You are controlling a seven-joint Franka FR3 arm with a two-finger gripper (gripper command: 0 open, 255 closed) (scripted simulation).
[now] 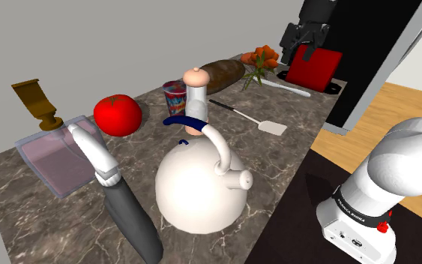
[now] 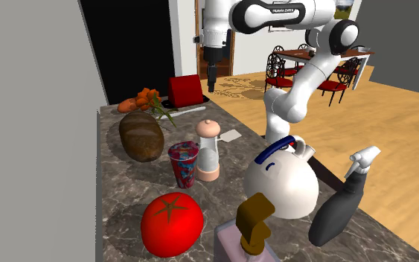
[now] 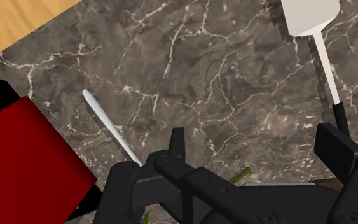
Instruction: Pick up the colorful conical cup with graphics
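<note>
Noting the hand high over the far end of the bench, above the red box. In the wrist view its fingers stand wide apart with nothing between them, and bare marble and a white spatula lie beneath. The cup, patterned in red and blue and flaring toward its rim, stands upright mid-bench, well apart from the hand. In the second exterior view the cup sits just beside the pale mill; whether they touch we cannot tell. The tomato lies on its near side there and the brown loaf behind it. We judge the step in hand to be the approach, with the reach barely begun. To do it well we would carry the hand across at height, clear of the mill's knob and the white kettle, then descend straight over the rim. We would turn the wrist so neither finger drops into the narrow gap on the mill's side. One finger should go toward the tomato and one toward the loaf. The grip should close below the flare, so the taper seats against the pads on the lift. The chief risk is nudging the mill.
</note>
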